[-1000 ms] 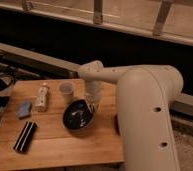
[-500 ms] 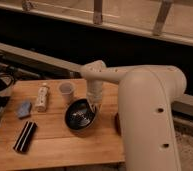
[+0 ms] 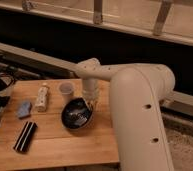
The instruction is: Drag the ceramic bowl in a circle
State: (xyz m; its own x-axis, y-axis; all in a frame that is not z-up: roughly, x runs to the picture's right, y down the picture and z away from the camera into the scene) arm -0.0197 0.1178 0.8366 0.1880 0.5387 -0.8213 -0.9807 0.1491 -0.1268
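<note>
The ceramic bowl [image 3: 77,114] is a wide, shallow, glossy black bowl with a shiny greyish centre, held tilted over the wooden table [image 3: 55,145] right of its middle. My gripper [image 3: 91,104] hangs from the white arm and reaches down onto the bowl's far right rim. The arm's wrist is above the spot where the gripper meets the rim.
A small translucent plastic cup [image 3: 66,90] stands just behind the bowl. A white bottle [image 3: 42,97] lies to its left, with a blue sponge [image 3: 24,109] beside it. A black flat bar [image 3: 25,136] lies at the front left. The table's right edge is under my arm.
The bowl has moved a little with the gripper, toward the back and left. The other objects have not moved.
</note>
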